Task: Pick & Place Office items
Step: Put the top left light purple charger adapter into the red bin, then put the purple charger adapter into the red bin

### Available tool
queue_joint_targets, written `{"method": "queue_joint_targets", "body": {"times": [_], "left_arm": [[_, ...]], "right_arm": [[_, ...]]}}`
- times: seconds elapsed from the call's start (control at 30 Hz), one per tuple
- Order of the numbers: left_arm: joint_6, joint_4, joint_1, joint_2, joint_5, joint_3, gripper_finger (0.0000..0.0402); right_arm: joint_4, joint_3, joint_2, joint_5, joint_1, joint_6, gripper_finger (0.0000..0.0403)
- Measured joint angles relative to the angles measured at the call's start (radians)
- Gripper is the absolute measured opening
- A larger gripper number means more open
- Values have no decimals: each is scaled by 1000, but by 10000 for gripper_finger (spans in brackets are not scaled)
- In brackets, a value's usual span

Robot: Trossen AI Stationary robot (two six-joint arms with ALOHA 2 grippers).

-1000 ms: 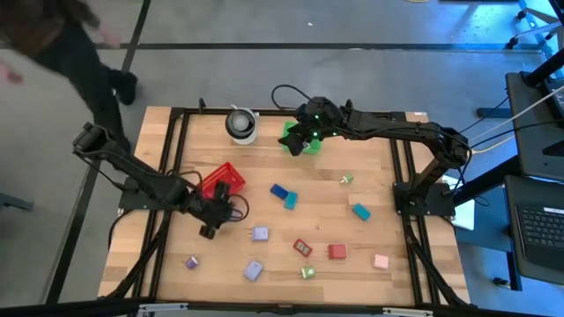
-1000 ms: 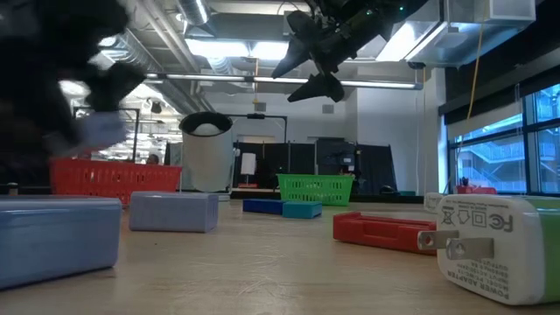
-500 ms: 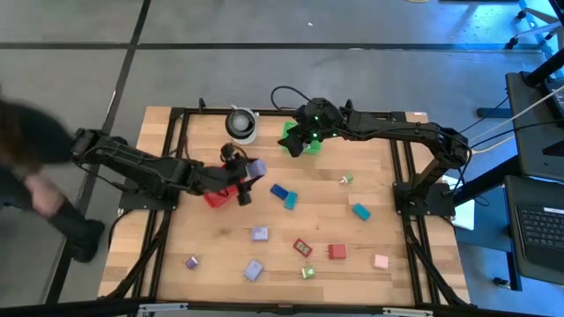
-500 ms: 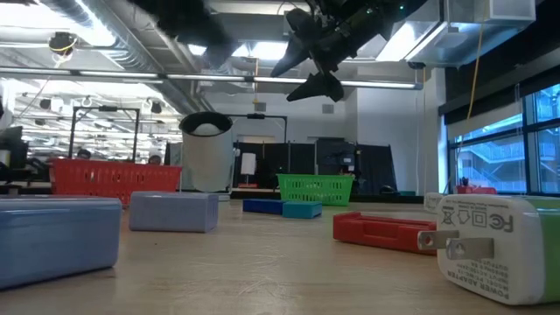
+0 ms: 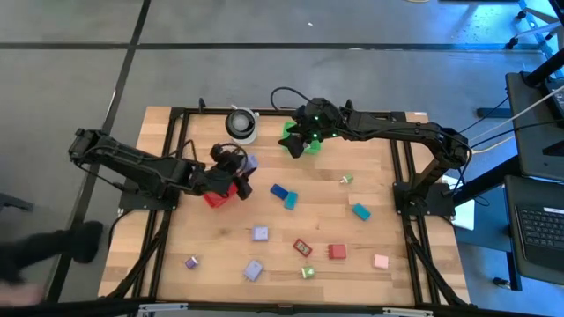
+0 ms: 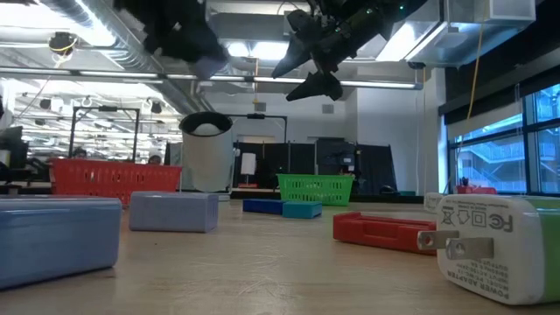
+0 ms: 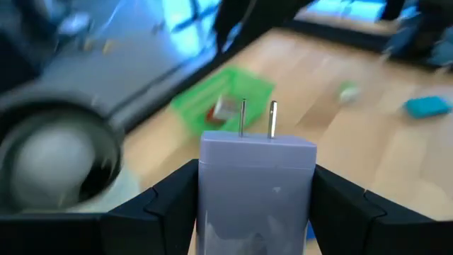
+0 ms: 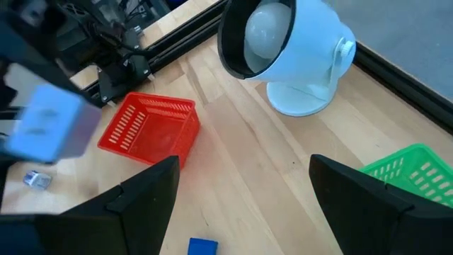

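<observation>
My left gripper point(image 5: 244, 167) hovers over the red mesh basket point(image 5: 218, 197), shut on a lavender plug block point(image 7: 256, 185) with two metal prongs. The right wrist view also shows that block point(image 8: 48, 132). My right gripper point(image 5: 300, 143) hangs open above the green basket point(image 5: 287, 134) with nothing between its fingers point(image 8: 145, 202). Other office items lie flat on the table: lavender blocks point(image 5: 260, 233), a blue one point(image 5: 279, 190), teal ones point(image 5: 360, 211), red ones point(image 5: 337, 252), a pink one point(image 5: 381, 261) and small green ones point(image 5: 307, 272). My left gripper pinches the lavender block between its two fingers point(image 7: 166, 205), one on each opposite side point(image 7: 205, 202). The fingers come slanting down from the table's left. The prongs point(image 7: 272, 117) point away from the gripper. The block is lifted clear, above the red basket.
A white round lamp-like object point(image 5: 241, 125) stands at the far edge between the two baskets. A large white plug adapter point(image 6: 494, 249) lies close to the low camera. A black frame point(image 5: 401, 176) borders the table. A person's dark shoe point(image 5: 84, 238) shows on the floor at the left.
My left gripper has risen from just above the table near the red basket's front and swung toward the far edge, over that basket, rolling its wrist as it went. The lavender block went along in its fingers. A person has moved past the table's left side.
</observation>
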Motion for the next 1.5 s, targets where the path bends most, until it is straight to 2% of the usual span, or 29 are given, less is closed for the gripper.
{"method": "queue_joint_targets", "body": {"times": [0.1, 0.2, 0.3, 0.4, 0.6, 0.87, 1.23, 1.37, 1.5], "left_arm": [[-165, -180, 37, -2, 42, 0, 217], [-284, -337, 93, -13, 164, -1, 217], [-324, -455, 147, -17, 273, -1, 217], [-317, -492, 192, -17, 355, -16, 217], [-295, -461, 250, -16, 537, -113, 217], [-318, -448, 271, -16, 588, -190, 218], [-321, -447, 268, -16, 679, -190, 265], [-320, -444, 269, -16, 679, -188, 270], [-320, -442, 279, -16, 693, -134, 267]], "right_arm": [[2, 0, 0, 61, 0, -2, 318], [5, 0, 0, 130, 0, -2, 318], [10, 0, 0, 185, 0, -2, 318], [11, 0, 0, 220, 0, 2, 318], [13, 0, 0, 232, 0, 6, 318], [13, 0, 0, 258, 0, 57, 318], [13, 0, 0, 257, 0, 55, 318], [13, 0, 0, 254, 0, 54, 318], [10, 0, 0, 244, 0, 37, 318]]}}
